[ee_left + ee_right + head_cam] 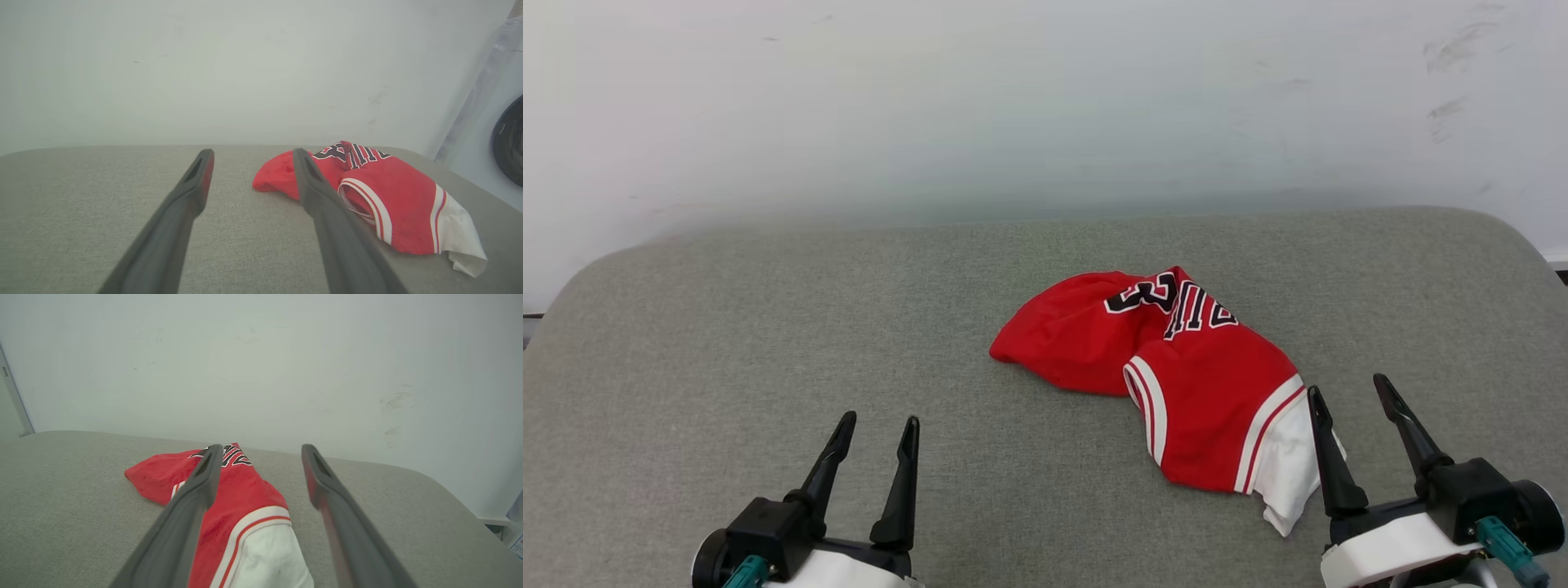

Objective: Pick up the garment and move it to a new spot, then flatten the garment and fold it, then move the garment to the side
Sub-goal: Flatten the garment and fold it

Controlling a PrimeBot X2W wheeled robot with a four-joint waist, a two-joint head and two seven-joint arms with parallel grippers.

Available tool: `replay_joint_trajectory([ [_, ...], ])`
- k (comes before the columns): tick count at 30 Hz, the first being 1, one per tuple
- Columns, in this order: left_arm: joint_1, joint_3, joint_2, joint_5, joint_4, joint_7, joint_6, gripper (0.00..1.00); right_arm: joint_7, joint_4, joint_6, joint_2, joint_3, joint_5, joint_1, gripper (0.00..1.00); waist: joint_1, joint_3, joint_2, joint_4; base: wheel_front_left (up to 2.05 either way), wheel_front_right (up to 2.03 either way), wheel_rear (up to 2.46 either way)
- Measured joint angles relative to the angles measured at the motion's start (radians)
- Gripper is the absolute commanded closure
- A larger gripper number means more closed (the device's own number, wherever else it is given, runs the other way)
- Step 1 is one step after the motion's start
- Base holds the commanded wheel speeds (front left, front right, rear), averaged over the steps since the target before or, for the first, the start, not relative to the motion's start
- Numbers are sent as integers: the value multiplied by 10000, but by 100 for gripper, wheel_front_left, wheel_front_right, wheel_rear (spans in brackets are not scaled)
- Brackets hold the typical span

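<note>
Head view took in a pale wall (1013, 98) with a few dark scuffs, rising behind a grey padded surface (768, 327) with rounded far corners. On that surface the garment (1209, 384) lay crumpled in a loose heap, right of the middle and closer to the right edge than the left. Its red body bunched toward the far edge, with black, white-outlined letters creased across the top. A striped armhole faced left, and a white sleeve trailed toward the near right corner.

The right gripper (1347, 385) stood by that corner, its fingers spread and grasping nothing. Its inner finger sat just beside the white sleeve in the view, but well above it, not touching. The left gripper (881, 419) was at the near edge, left of the middle, well apart from the garment, likewise released and empty.
</note>
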Motion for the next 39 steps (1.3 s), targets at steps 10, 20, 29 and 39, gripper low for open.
replay_joint_trajectory([
  [10,-25,71,-272,299,140,0,-140,0,1724,938,0,-176,1170,-384,-518,0,0,138,0,491,0,0,0],
  [20,-383,-261,-353,178,-4,0,-144,0,7868,1108,2,-2098,3469,1758,-2497,0,2,741,0,1316,0,0,0],
  [29,-936,-581,-368,104,44,0,-144,0,11162,1582,2,-3028,4312,2731,-3725,0,2,1563,0,2245,0,0,0],
  [39,-1236,-840,-449,90,151,0,-144,0,11526,2897,2,-3359,4385,2767,-4098,76,-1,2273,0,3160,0,0,0],
])
